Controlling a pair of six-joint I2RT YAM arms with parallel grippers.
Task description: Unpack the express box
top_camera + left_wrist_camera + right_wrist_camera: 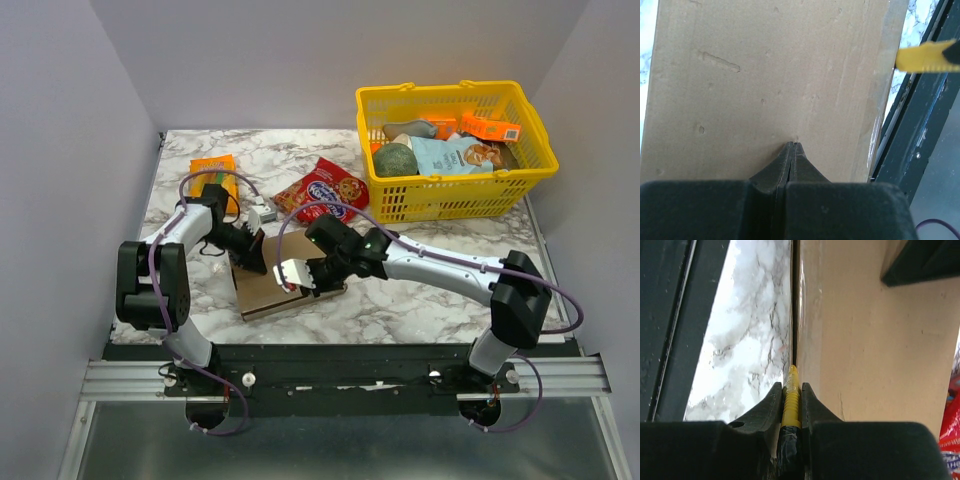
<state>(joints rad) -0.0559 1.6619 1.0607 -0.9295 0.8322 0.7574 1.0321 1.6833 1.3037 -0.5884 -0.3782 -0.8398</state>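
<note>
From above, the express box (268, 290) lies flat on the marble table (420, 300), left of centre and toward the near edge, well apart from the yellow basket (540, 165) at the far right. A red snack bag (325, 190) sits just beyond the box, and an orange carton (214, 175) lies to the far left. Both arms reach onto the box: the left gripper (250, 252) comes down on its far-left part, and the right gripper (298, 274) is at its near edge.

In the left wrist view, the jaws are pressed together with nothing between them, their tips resting on the plain cardboard face. A yellow cutter (927, 56) pokes in at the box's near side.

In the right wrist view, the jaws are clamped tight on the cutter's yellow handle. Its tip points into the dark seam where the box wall meets the table side. Whether a blade is actually in the seam cannot be told — the tip is too thin to read.

The step in hand looks like slitting the sealed edge, with the left arm pinning the box and the right arm guiding the cutter. The flaps look closed, so nothing is unpacked yet. The next move calls for a straight draw along the seam — shallow, so the contents are spared — with steady downward pressure from the left so the box does not slide or tip.
</note>
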